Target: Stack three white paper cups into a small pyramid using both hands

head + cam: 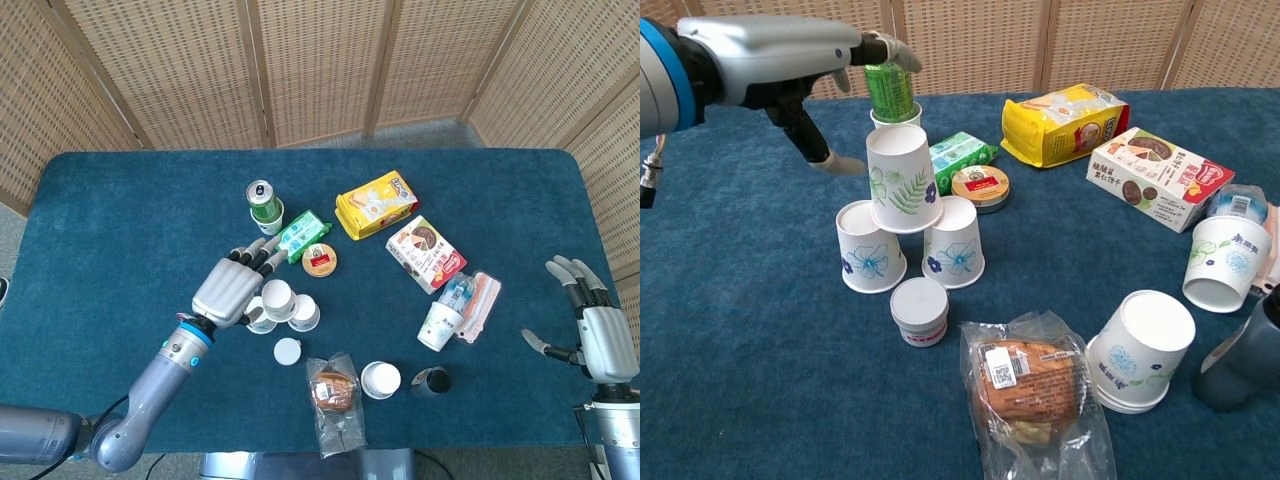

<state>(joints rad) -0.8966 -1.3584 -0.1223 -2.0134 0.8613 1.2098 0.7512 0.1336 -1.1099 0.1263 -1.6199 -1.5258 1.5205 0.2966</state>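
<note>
Three white flower-printed paper cups stand upside down as a small pyramid. The top cup rests on the left base cup and the right base cup. My left hand hovers up and to the left of the top cup, fingers stretched out and holding nothing, its thumb a little clear of the cup's side. Over the table's right side, my right hand is spread with nothing in it; the chest view does not show it.
A green can in a cup stands right behind the pyramid, beside a green packet and a round tin. A small lidded tub and a bagged bun lie in front. Spare cups, a yellow bag and a biscuit box sit right.
</note>
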